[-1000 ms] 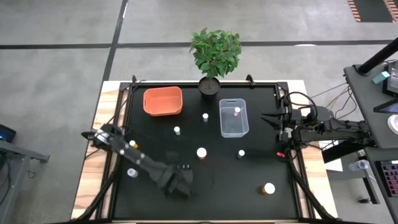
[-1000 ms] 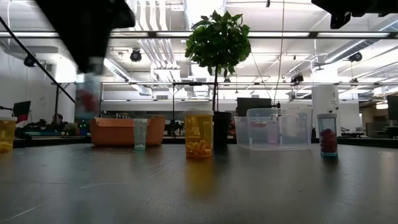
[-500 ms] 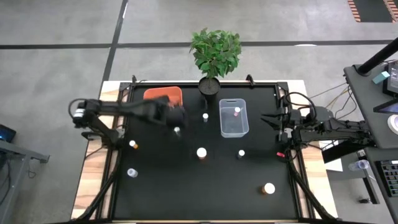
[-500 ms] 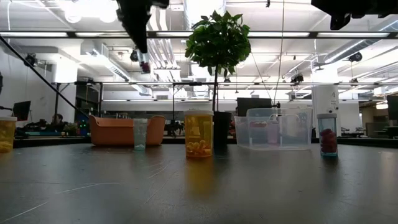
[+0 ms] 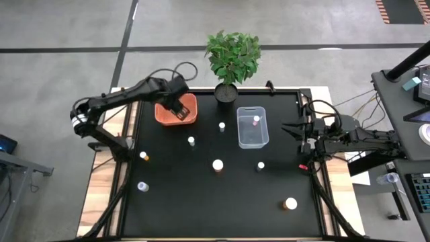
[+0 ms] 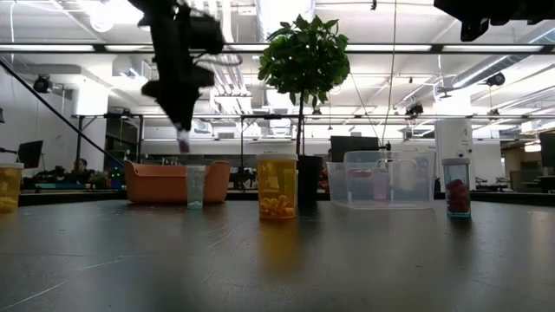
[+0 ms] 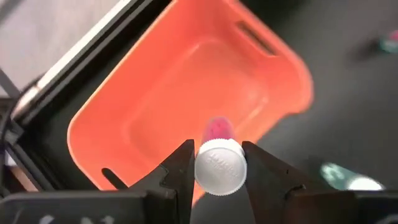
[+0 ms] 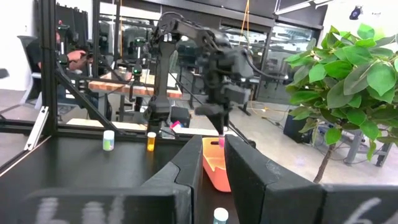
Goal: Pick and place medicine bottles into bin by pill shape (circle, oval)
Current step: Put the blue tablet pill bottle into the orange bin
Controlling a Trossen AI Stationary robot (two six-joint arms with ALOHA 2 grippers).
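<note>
The left gripper (image 7: 217, 163) pinches a small bottle (image 7: 219, 164) by its white cap, above the orange bin (image 7: 155, 93); light, rigid, probably slippery.

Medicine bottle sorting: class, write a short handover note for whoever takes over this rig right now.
Left gripper: shut on a white-capped bottle with pink pills, above the orange bin.
Right gripper: partly open, empty, waiting at the table's right edge.
Done: one bottle lies in the clear bin.
Left: release the held bottle, then sort the bottles on the mat, such as one mid-table and one near the front right.
</note>
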